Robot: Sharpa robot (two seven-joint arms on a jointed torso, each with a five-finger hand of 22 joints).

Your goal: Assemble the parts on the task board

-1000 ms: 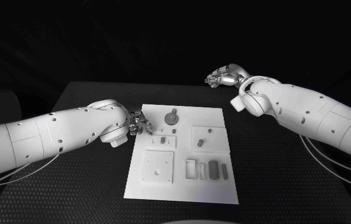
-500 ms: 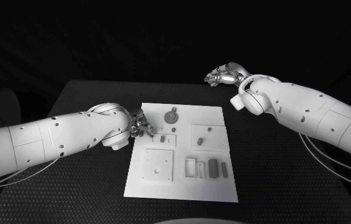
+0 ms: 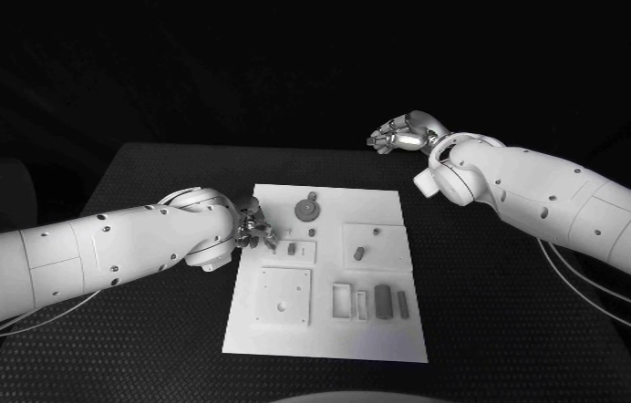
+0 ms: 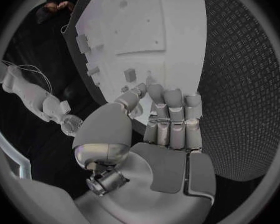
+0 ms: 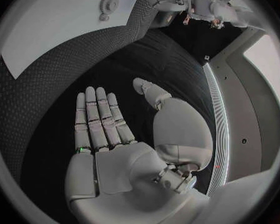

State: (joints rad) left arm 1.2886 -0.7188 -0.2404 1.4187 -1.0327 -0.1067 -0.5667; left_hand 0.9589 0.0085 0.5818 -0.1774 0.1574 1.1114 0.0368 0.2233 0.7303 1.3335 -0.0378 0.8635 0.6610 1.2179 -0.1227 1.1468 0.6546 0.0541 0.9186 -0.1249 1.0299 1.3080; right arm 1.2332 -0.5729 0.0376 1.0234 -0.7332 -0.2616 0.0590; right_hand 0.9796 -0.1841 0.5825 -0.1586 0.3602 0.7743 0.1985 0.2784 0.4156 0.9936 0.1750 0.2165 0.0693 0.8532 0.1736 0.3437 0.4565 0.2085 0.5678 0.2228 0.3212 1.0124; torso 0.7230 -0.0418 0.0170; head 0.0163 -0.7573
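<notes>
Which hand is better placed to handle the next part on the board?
Probably the left hand: its fingers reach the task board edge, near the small parts. The right hand hovers open beyond the board.

Two smooth white arms dotted with dark screw holes, thin pale cables, silver segmented left hand (image 3: pixel 253 231) and right hand (image 3: pixel 402 136).

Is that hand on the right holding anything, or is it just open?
Open. The right hand holds nothing: its fingers lie straight and apart over the bare black table, away from the task board.
</notes>
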